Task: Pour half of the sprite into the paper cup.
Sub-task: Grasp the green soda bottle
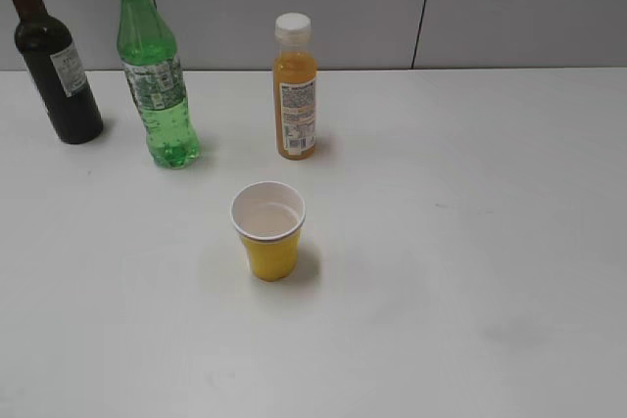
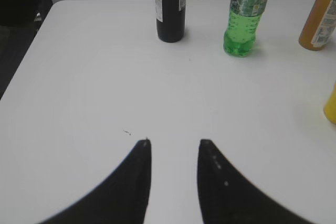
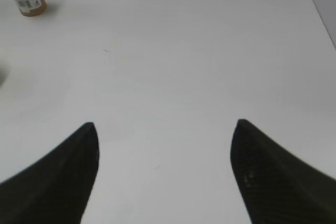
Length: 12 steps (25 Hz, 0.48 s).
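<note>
Three bottles are standing behind the paper cup (image 1: 267,230) on the table (image 1: 470,242): wine bottle (image 1: 54,56), sprite (image 1: 155,73), juice bottle (image 1: 295,88). Left gripper (image 2: 174,142) is hovering narrowly parted, holding nothing; right gripper (image 3: 164,124) is gaping wide, holding nothing.

Bright even light – soft short shadows right of paper cup (image 1: 267,229); wrist views slightly soft – dark fingers (image 2: 134,182) blurred.

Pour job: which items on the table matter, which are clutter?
Job: tall transparent green plastic Sprite bottle, capped; small yellow paper cup with white inside.
Clutter: dark glass wine bottle; orange juice bottle with white cap.
</note>
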### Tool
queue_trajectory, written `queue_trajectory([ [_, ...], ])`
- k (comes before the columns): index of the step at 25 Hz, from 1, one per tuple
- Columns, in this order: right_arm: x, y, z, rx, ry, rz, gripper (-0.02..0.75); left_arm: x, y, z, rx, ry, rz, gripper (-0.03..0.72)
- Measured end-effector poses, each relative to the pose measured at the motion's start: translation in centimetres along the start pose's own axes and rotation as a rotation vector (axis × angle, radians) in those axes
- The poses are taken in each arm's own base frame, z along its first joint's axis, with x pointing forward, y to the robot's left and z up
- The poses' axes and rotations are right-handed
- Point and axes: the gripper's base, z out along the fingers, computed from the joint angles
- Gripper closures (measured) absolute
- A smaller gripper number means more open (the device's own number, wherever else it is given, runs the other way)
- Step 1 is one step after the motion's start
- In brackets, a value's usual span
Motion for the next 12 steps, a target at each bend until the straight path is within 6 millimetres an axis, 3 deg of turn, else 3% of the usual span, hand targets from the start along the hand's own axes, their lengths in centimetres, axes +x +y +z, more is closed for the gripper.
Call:
queue_trajectory([
  [12, 0.0, 0.01, 0.0, -0.001, 0.0, 0.0, 0.15, 0.0, 0.0, 0.0, 0.0, 0.0, 0.0, 0.452],
])
